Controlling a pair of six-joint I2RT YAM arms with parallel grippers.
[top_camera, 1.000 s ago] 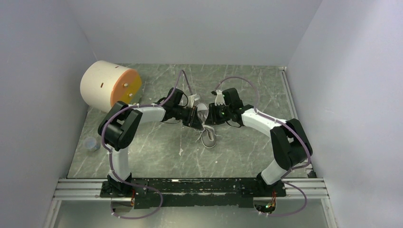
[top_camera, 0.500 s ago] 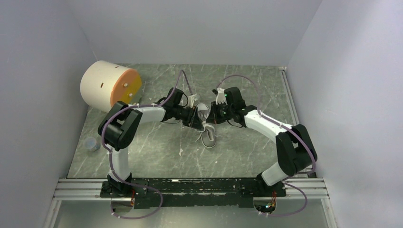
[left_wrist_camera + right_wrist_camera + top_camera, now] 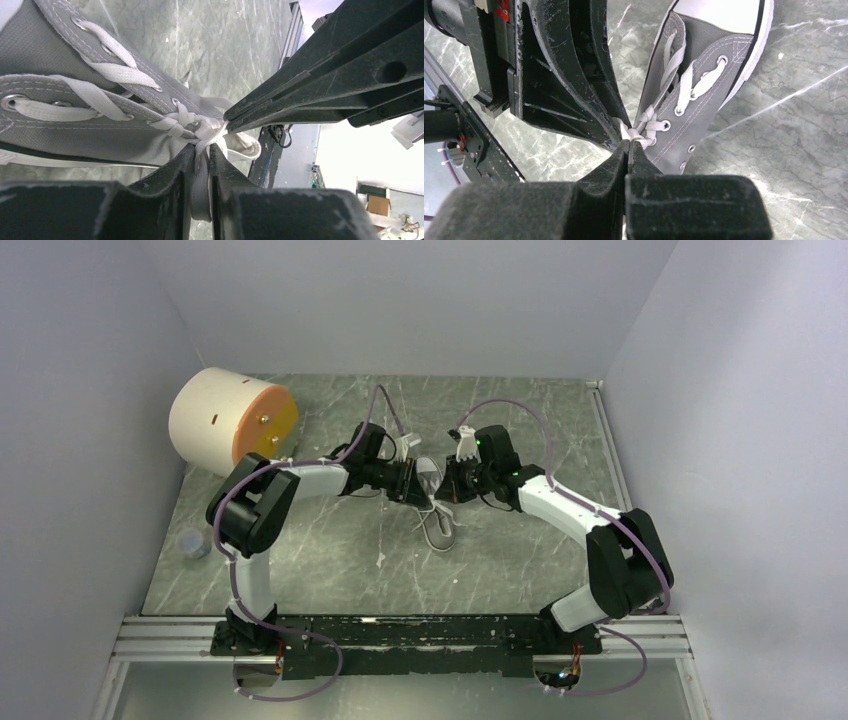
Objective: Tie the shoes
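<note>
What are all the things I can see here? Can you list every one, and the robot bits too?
sneaker: one, grey with white toe cap and sole rim, middle of the table.
laces: one set, white, threaded through the sneaker, loose ends trailing toward the near edge.
drum: one, cream with an orange face, on its side at the far left.
small round thing: one, bluish grey, left edge; too small to name.
table: one, grey-green marbled.
left arm, right arm: two, white and black, meeting over the sneaker.
left gripper: one, black, shut on the laces.
right gripper: one, black, shut on the laces.
</note>
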